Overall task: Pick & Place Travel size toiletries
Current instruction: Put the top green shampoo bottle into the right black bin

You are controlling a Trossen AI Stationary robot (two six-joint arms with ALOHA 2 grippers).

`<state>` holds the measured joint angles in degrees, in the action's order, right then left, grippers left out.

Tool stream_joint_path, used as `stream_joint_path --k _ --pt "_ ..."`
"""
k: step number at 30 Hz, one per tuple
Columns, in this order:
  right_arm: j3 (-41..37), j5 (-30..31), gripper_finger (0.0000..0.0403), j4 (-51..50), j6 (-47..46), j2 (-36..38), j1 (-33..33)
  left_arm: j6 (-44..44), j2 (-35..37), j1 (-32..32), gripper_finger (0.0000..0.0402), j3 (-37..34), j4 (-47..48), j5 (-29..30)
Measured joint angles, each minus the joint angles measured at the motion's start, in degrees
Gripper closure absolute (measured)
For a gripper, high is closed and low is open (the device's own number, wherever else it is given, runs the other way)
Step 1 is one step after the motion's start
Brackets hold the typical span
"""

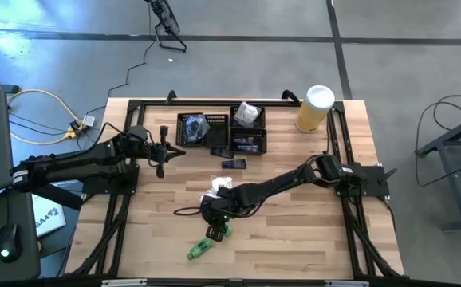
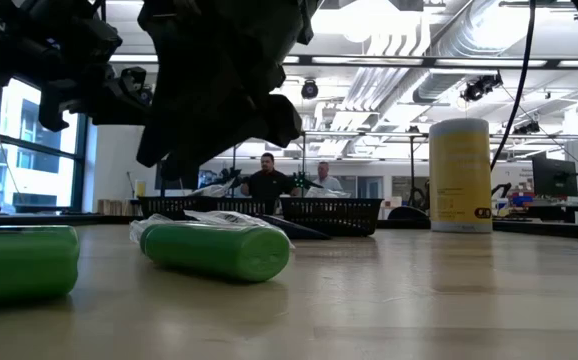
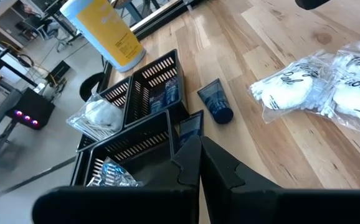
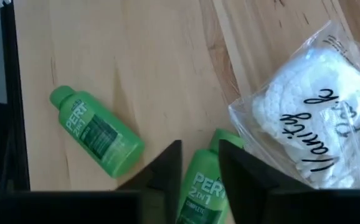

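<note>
Two green Pert bottles lie on their sides near the table's front: one (image 4: 202,186) (image 1: 218,232) (image 2: 214,250) right under my right gripper (image 4: 198,146) (image 1: 214,215), the other (image 4: 96,130) (image 1: 198,251) nearer the front edge. My right gripper is open and hovers above the first bottle, one finger to each side of it. A clear bag of white pads (image 4: 311,106) (image 1: 218,187) lies just beyond. A dark blue tube (image 3: 216,102) (image 1: 233,164) lies in front of the trays. My left gripper (image 3: 200,146) (image 1: 167,151) is shut and waits left of the trays.
Two black mesh trays (image 1: 206,127) (image 3: 149,93) at the far side hold packets and a white sachet. A tall yellow cylinder with a white lid (image 1: 317,108) (image 2: 459,175) stands at the far right. People sit in the room beyond the table (image 2: 269,175).
</note>
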<state>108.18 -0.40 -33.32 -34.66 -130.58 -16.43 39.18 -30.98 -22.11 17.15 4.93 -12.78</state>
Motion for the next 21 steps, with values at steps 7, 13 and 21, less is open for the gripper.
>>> stream_joint_path --k 7,13,21 --pt "0.0 0.3 0.0224 2.2 -3.1 0.0 0.8 0.0 0.0 0.0 0.0401 0.0 0.0 0.0" --pt "0.0 0.3 0.0223 0.8 -8.1 -0.9 1.6 0.0 0.0 0.0 0.0401 0.0 0.0 -0.1" --pt "0.0 0.0 0.0237 0.9 -8.9 -3.3 1.5 0.0 0.0 0.0 0.0401 0.0 0.0 0.0"
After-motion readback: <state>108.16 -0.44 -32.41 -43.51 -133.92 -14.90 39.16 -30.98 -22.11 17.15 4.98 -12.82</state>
